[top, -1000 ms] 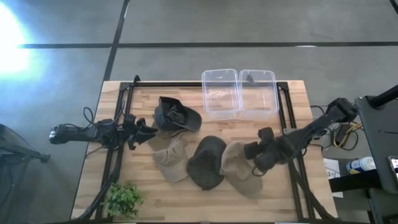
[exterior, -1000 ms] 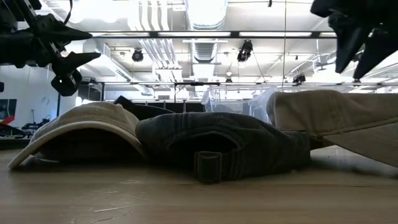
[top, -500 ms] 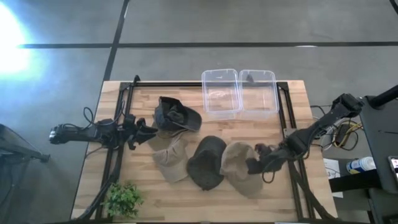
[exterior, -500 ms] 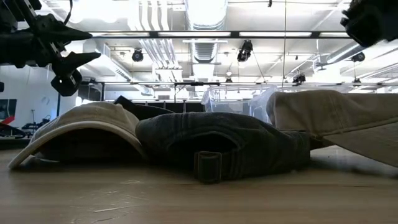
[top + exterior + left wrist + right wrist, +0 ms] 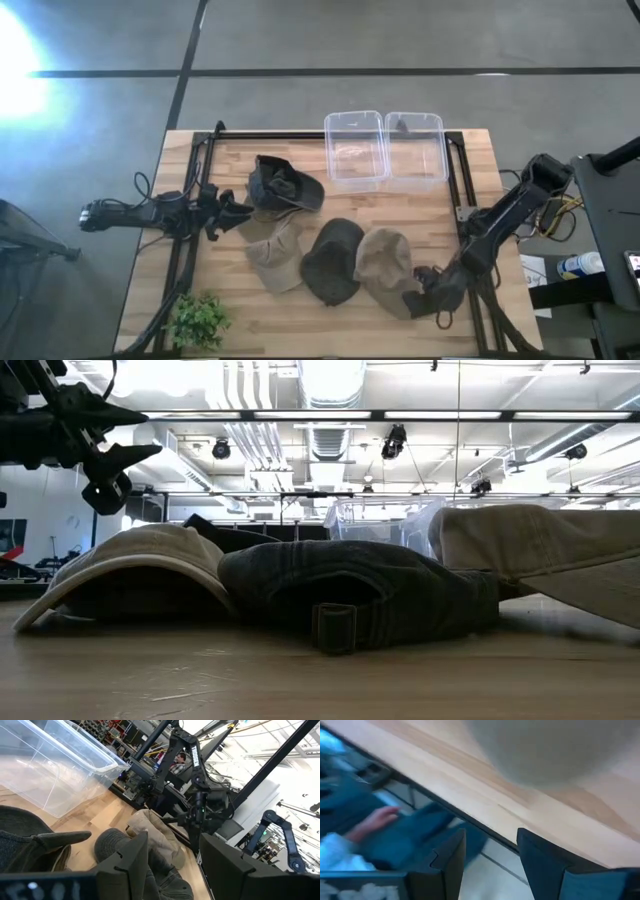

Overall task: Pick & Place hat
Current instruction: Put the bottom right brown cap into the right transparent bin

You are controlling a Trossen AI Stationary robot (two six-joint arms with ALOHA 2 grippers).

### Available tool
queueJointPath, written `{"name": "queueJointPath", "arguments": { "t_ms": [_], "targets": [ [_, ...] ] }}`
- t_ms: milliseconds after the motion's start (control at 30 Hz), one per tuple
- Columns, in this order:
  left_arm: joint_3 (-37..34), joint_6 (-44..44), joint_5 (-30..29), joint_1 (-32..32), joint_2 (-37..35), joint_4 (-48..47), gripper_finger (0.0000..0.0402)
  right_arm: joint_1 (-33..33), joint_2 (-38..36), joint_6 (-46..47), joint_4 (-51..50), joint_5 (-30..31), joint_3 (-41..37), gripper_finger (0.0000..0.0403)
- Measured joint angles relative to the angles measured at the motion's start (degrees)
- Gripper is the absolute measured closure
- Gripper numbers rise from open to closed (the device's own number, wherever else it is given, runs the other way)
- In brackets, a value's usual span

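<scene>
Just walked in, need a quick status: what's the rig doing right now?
Hat pick-and-place, nothing picked yet. Four hats lie mid-table in front of two empty clear bins. The right pincer is down at the near edge of the tan hat, fingers open, holding nothing. The left pincer waits open beside the dark hat at the table's left. A small plant sits at the near-left corner.
</scene>
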Motion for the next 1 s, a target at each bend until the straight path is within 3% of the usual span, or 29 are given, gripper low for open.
{"name": "queueJointPath", "arguments": {
  "t_ms": [367,667,1000],
  "targets": [
    [0.0,0.0,0.0,0.0,0.0,0.0,0.0229,6.3,10.4,1.1,0.3,2.1,4.0,0.0229],
    [0.0,0.0,0.0,0.0,0.0,-0.1,0.0229,8.7,13.7,6.2,-2.6,21.5,5.4,0.0229],
    [0.0,0.0,0.0,0.0,0.1,-0.5,0.0229,8.6,13.0,10.2,-7.8,34.2,5.4,0.0229]
  ]
}}
